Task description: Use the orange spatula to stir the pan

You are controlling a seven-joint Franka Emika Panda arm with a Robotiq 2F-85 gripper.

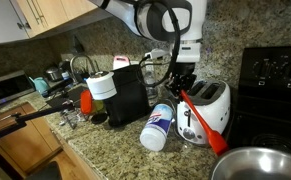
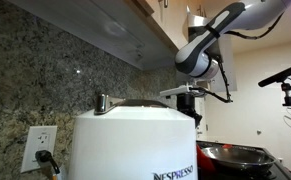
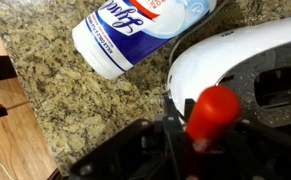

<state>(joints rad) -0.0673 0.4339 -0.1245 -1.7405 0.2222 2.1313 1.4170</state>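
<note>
The orange spatula slants down to the right in front of the white toaster, its flat blade low near the pan. My gripper is shut on the top of its handle. In the wrist view the spatula shows end-on as a red shape between my gripper's dark fingers. The shiny silver pan sits at the bottom right on the stove, apart from the blade. In an exterior view the pan lies low at the right, below my gripper.
A white toaster stands right behind the spatula. A Lysol wipes canister lies on the granite counter beside a black coffee machine. The black stove is at the right. A white Nespresso machine fills the foreground.
</note>
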